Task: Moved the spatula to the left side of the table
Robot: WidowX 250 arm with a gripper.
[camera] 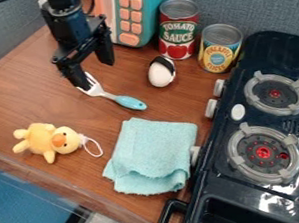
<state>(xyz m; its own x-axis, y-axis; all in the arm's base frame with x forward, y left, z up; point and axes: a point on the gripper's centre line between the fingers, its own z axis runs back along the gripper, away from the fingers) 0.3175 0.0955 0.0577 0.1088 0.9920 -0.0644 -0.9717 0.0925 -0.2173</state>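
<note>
Over the white end of the spatula [130, 102], the arm [65, 18] hangs down, hand [96, 75] spread apart

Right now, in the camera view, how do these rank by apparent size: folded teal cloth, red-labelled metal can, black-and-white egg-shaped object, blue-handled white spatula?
1. Teal cloth
2. Red-labelled can
3. Egg-shaped object and spatula, unranked: the spatula looks longer but slimmer, so their overall sizes are too close to call.

I see the spatula [113, 96] lying on the table [17, 92]. Its white slotted head points upper left, its light-blue handle lower right.
</note>
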